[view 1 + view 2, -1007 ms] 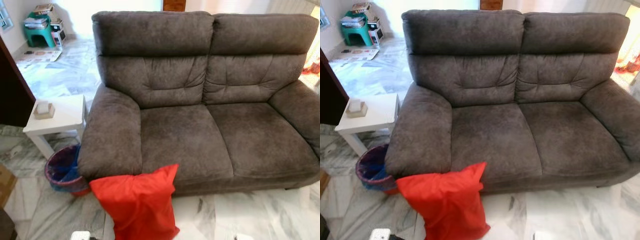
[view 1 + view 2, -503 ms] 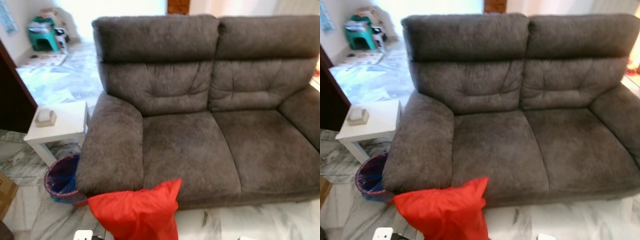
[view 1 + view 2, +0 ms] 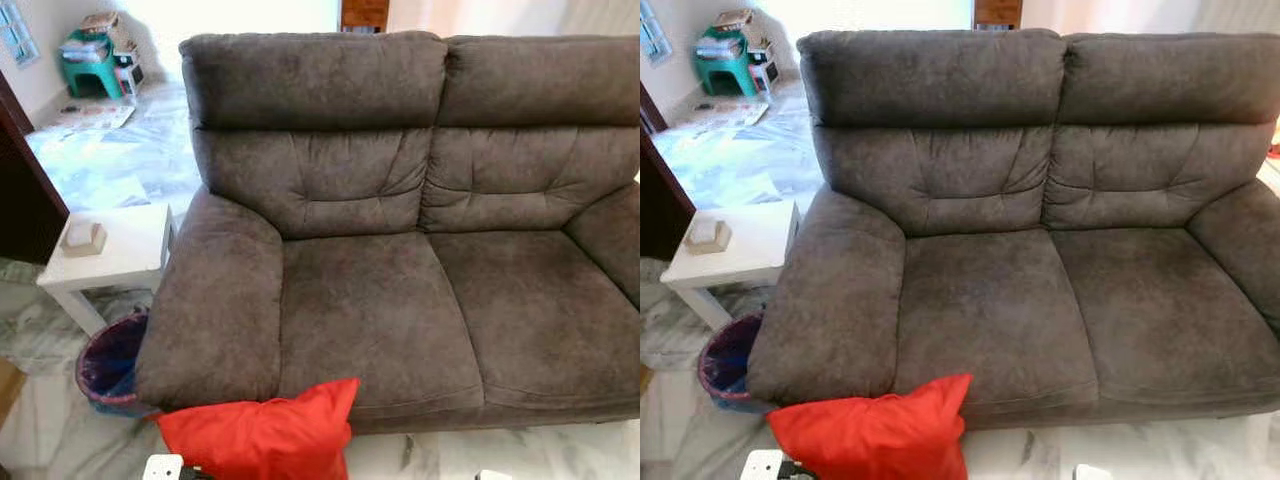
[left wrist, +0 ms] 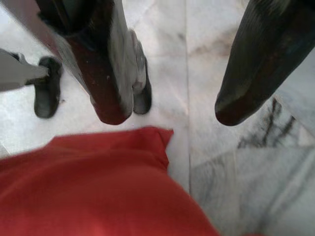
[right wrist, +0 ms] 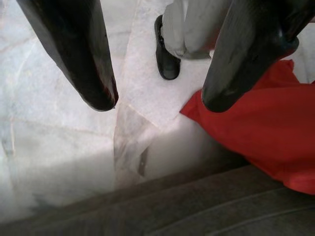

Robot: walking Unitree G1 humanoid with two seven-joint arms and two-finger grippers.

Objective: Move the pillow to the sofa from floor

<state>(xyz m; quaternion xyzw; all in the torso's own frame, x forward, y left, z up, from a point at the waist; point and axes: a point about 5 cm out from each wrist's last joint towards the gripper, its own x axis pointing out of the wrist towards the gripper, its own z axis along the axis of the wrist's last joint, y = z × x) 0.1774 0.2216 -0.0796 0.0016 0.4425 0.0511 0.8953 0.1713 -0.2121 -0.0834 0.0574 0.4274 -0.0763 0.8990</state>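
Here, pillow: a red pillow (image 3: 262,438) on the marble floor (image 3: 1160,452), leaning against the sofa's front at about 7 o'clock in the head views, below the left armrest and the left seat cushion; its lower part is cut off by the picture's edge.
Sofa: a grey-brown two-seat sofa (image 3: 420,230) that takes up most of the head views, with both seat cushions bare.
Left gripper: the left gripper (image 4: 167,110) hangs above the floor with its two black fingers (image 4: 106,73) spread apart and nothing between them; a corner of the pillow lies just below the fingertips.
Right gripper: the right gripper (image 5: 160,101) is likewise released, its fingers (image 5: 81,54) wide apart over the floor beside the sofa's front edge, with the pillow near one fingertip.
Person's feet: a black shoe (image 5: 166,54) stands on the floor near the pillow.
Side table: a white side table (image 3: 110,255) at 9 o'clock, beside the armrest, with a small box (image 3: 83,238) on top.
Bin: a bin (image 3: 108,362) with a blue liner stands between the table and the sofa, at 8 o'clock.
Far corner: a green stool (image 3: 88,60) at 11 o'clock.
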